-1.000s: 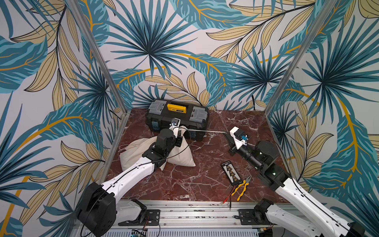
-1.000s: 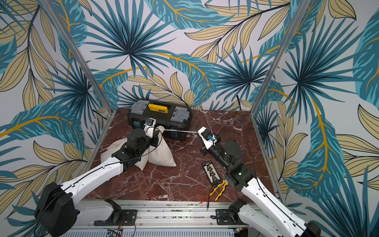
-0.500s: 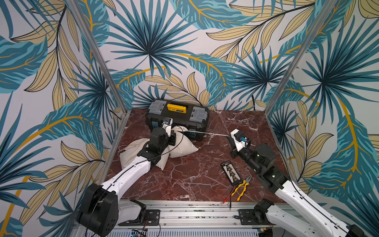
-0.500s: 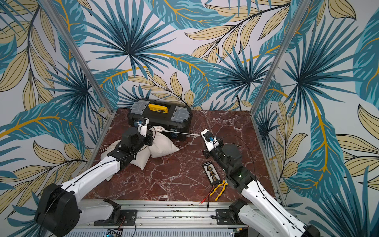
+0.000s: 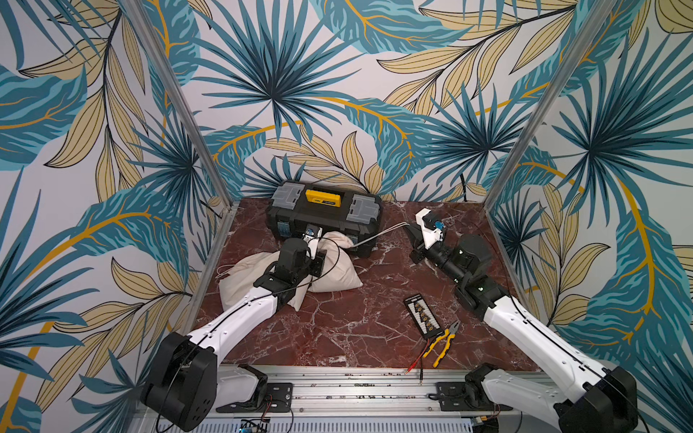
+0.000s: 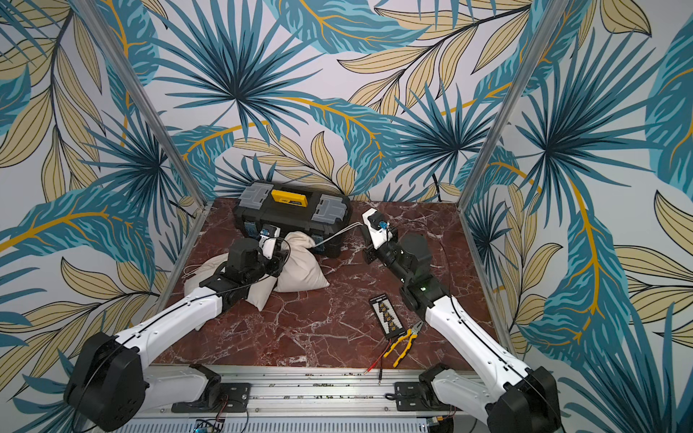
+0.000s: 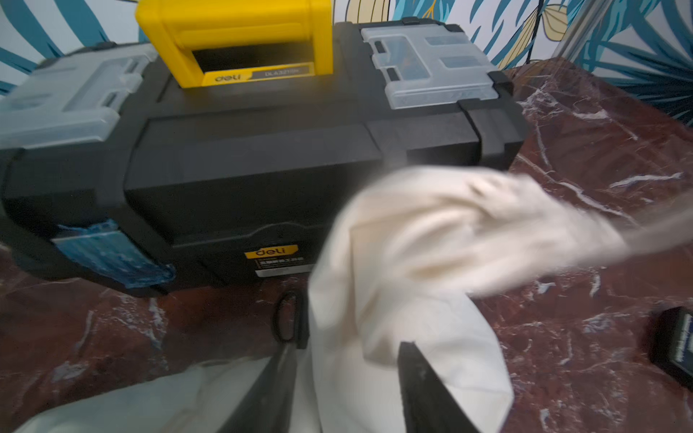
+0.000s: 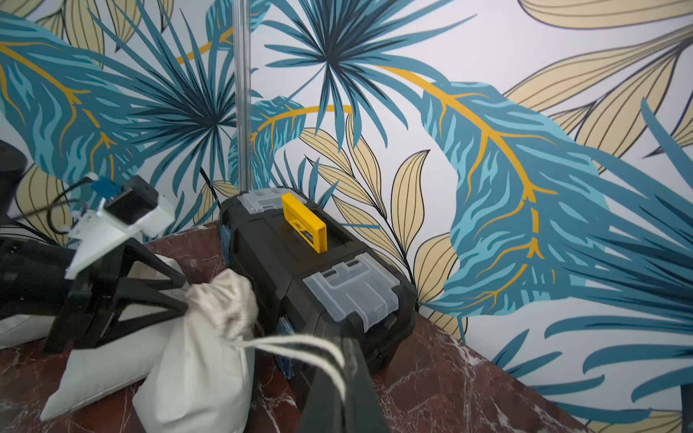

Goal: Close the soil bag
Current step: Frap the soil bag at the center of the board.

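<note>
the right fingers [image 8: 356, 375] are pressed together on the white drawstring [image 8: 292, 343], which runs from them in a nearly straight line back to the gathered neck of the soil bag [image 5: 333, 270]. that grip seems meant to pull the cord away from the bag so the mouth cinches. the left fingers [image 7: 423, 390] stand apart on either side of the cream cloth just below the neck. from the left wrist view they straddle the fabric rather than pinch it, probably to brace the bag against the sideways pull or to reset their hold. the bag sits upright but slumped near the back of the table [image 5: 337, 330], its top leaning against the front of the black toolbox [image 5: 326, 213]. the toolbox acts as a backstop and keeps it from tipping away. the neck already looks bunched tight in the right wrist view, so the closing appears close to done, though whether any gap remains at the mouth cannot be told. a second cream sack [image 5: 243, 277] lies flat beside the bag under the left arm, touching it. well apart, nearer the right arm's base, lie a black parts card [image 5: 422, 313] and yellow-handled pliers [image 5: 444, 341], clear of the cord's path.
</note>
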